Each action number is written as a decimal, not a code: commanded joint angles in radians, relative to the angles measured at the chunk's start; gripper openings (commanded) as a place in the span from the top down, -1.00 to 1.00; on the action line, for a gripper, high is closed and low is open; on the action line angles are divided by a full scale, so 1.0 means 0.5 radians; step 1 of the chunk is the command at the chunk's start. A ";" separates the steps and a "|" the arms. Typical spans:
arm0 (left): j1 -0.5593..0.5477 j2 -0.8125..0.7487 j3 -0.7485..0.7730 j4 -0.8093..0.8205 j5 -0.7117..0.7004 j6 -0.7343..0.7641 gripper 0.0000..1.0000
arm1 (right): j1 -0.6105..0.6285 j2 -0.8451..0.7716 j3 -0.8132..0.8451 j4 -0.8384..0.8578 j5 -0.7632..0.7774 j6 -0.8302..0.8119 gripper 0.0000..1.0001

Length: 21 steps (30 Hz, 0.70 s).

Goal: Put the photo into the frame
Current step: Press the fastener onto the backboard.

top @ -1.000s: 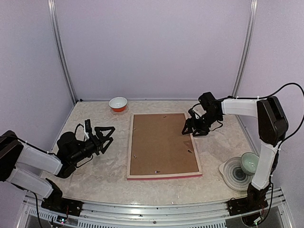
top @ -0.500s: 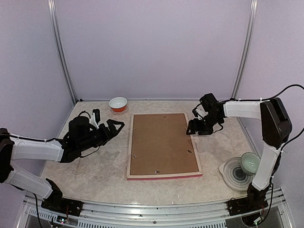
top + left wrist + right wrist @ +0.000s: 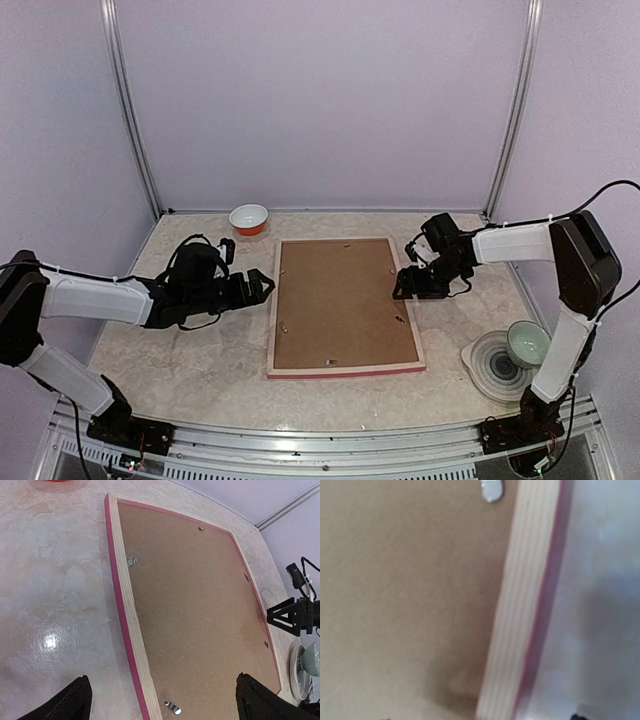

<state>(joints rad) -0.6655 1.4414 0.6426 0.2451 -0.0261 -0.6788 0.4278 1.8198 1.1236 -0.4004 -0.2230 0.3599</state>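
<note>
**Ops:** Jaw status?

**Arm:** Left gripper [image 3: 262,290] is spread wide with nothing between the fingers. It sits low over the table [image 3: 190,350], just off the left rail of the frame [image 3: 272,320], and points at it. From overhead it doesn't look like it touches.

**Ops:** Right side?

**Arm:** Right gripper [image 3: 403,292] is parted too. In my right wrist view, dark tips just peek in at the bottom edge, well apart, and the frame's right rail runs between them. Nothing is clamped. I can't tell whether a tip touches the wood.

**Ops:** Where's the frame?

**Arm:** Flat on the table, in the centre between my two arms, back side up. The pale wood rails face up, and a pink edge shows along the outer sides and the near end. The long sides run away from my bases.

**Ops:** And the photo?

**Arm:** Can't see it in any view. The brown backing board [image 3: 340,305] fills the opening, and only its plain face shows. Small metal clips [image 3: 132,561] sit along the inner edge of the rails. One is at the top of my right wrist view.

**Ops:** Anything else on the table?

**Arm:** Red bowl [image 3: 249,218] with a white inside, at the far edge beyond the frame's far-left corner. Pale green bowl [image 3: 525,342] on a ringed plate [image 3: 488,368] at near right, well apart from the frame.
</note>
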 commanded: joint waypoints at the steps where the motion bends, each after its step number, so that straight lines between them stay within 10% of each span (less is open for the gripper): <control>1: -0.019 0.005 0.099 -0.107 -0.033 0.163 -0.98 | 0.025 -0.129 -0.065 0.100 0.030 0.007 -0.52; 21: -0.003 0.603 0.561 -0.410 -0.087 0.258 -0.47 | 0.025 -0.063 0.003 0.121 0.219 0.054 -0.50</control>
<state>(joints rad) -0.6689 1.6844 0.8738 0.1051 -0.0715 -0.5716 0.4320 1.7878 1.1038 -0.3618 -0.1448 0.3840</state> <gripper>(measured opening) 0.773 0.752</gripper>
